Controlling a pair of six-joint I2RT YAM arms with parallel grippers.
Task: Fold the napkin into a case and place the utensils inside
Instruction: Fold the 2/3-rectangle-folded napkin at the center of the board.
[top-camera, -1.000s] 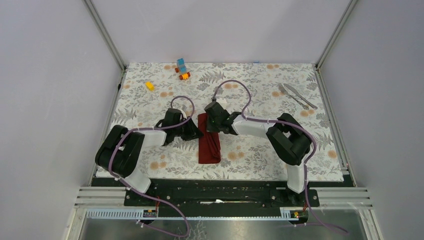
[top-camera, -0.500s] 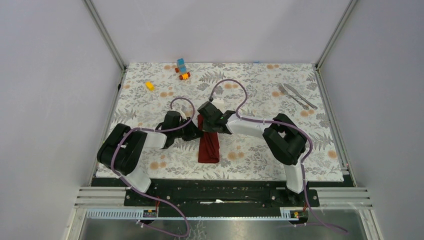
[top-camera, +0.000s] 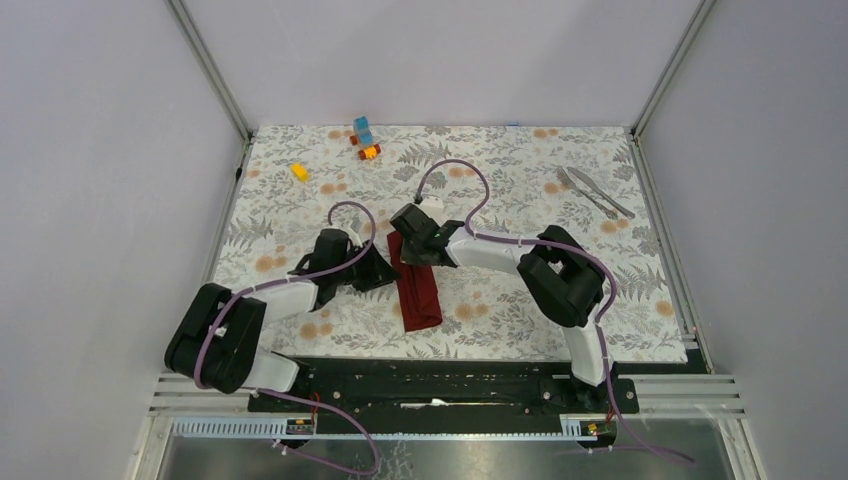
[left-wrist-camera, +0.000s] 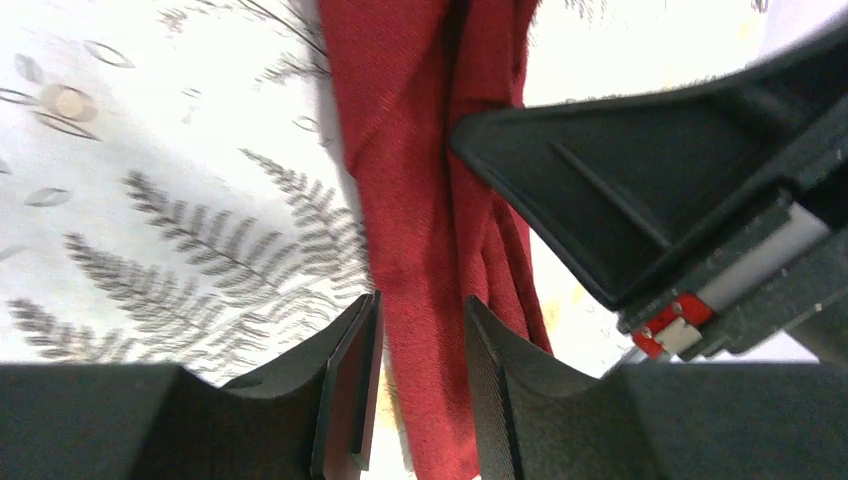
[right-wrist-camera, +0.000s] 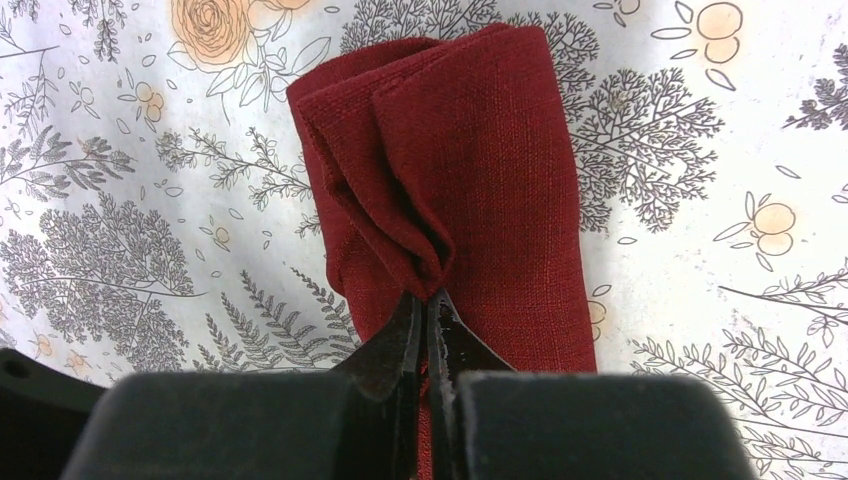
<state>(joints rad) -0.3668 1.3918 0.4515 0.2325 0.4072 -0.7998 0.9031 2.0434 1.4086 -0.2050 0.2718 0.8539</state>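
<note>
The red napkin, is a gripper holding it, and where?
Yes. The right gripper pinches the napkin by a raised fold on top. The left gripper is part open over the napkin, with no cloth between its fingers.

Dark red napkin (top-camera: 420, 295) on a white tablecloth (top-camera: 520, 160) printed with grey ferns and orange flowers.

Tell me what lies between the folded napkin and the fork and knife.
In the top view, the right arm reaches across part of the stretch between the napkin and the utensils; the rest is bare floral tablecloth.
</note>
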